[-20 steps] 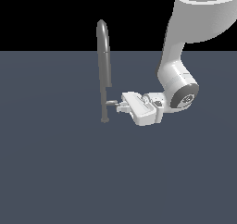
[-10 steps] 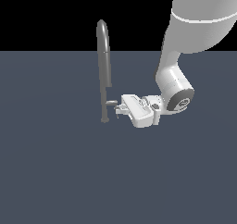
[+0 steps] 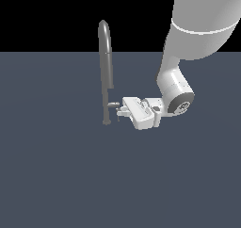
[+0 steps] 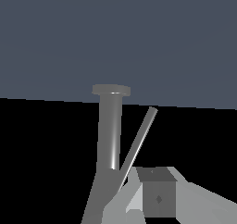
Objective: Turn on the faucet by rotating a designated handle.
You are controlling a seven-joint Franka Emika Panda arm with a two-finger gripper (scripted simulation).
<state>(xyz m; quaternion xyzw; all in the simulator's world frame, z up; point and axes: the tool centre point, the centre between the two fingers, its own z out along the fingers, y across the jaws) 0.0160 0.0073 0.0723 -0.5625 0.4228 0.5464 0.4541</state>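
Grey metal is the material of the faucet (image 3: pixel 106 71), a tall slim post with a curved rounded top, which stands upright on the dark blue-grey bench (image 3: pixel 56 175). Its small round base rests on the bench surface, a little toward the exterior view's left of the middle. Low on the post, not far above the base, the handle (image 3: pixel 113 104) juts out sideways toward the exterior view's right as a short light-silver stub.

The white arm comes down from the upper right of the exterior view, and its wrist is bent so that the hand (image 3: pixel 121 112) lies nearly horizontal and points at the faucet. The fingertips (image 3: pixel 123 110) are just beside the handle, at almost the same height, and they seem to touch it or nearly touch it. The fingers are too small in this view, so I cannot tell if the hand is open or closed.

In the wrist view the faucet (image 4: pixel 111 130) appears very near, with its round base toward the bench, and a thin rod (image 4: pixel 140 142) of the handle leans beside the post. One grey finger (image 4: pixel 157 195) shows close to the rod; whether it touches the rod is not clear.
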